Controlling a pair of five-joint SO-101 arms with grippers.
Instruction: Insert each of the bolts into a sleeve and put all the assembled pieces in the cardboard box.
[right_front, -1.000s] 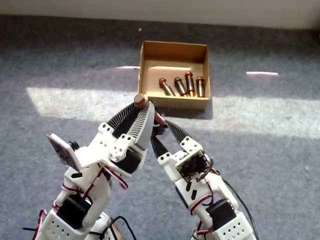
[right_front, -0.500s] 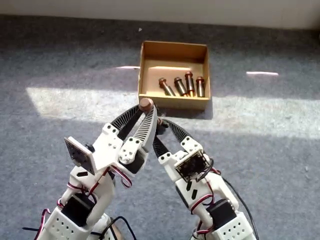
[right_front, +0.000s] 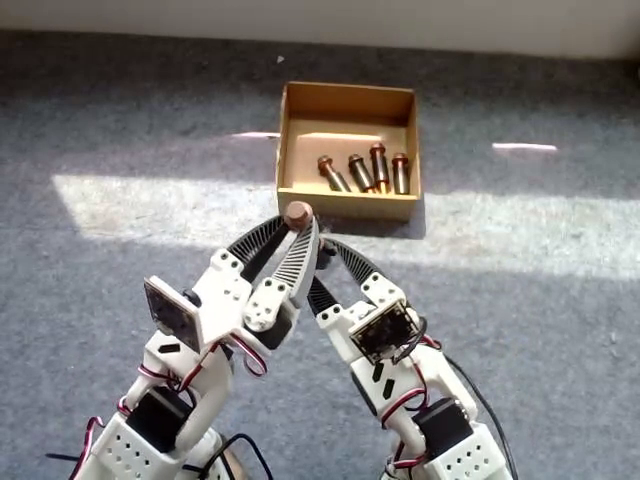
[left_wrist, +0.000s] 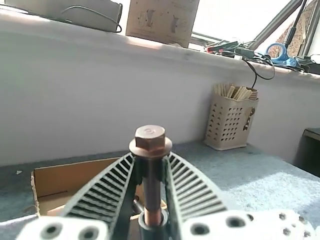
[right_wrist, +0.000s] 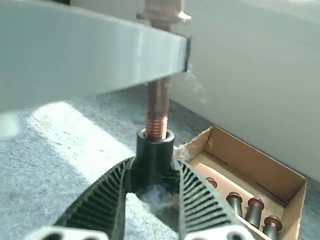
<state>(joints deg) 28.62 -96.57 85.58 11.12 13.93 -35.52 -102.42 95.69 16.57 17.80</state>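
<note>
Pinching a bolt (left_wrist: 150, 142) upright just under its head, the left claw (left_wrist: 150, 167) has the threaded tip in the mouth of a black sleeve (right_wrist: 155, 150), which the right claw (right_wrist: 152, 172) grips from both sides. This piece seems only partly joined and is not yet boxed. Just beyond, the cardboard box (right_front: 347, 92) holds four assembled pieces (right_front: 361, 172) side by side.

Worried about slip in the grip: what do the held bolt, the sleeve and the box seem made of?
The bolt looks like metal with a coppery finish: reddish sheen, bright threads. The sleeve is dark and matte, plastic or blackened metal; hard to tell. The box is plain brown cardboard, with raw cut edges.
</note>
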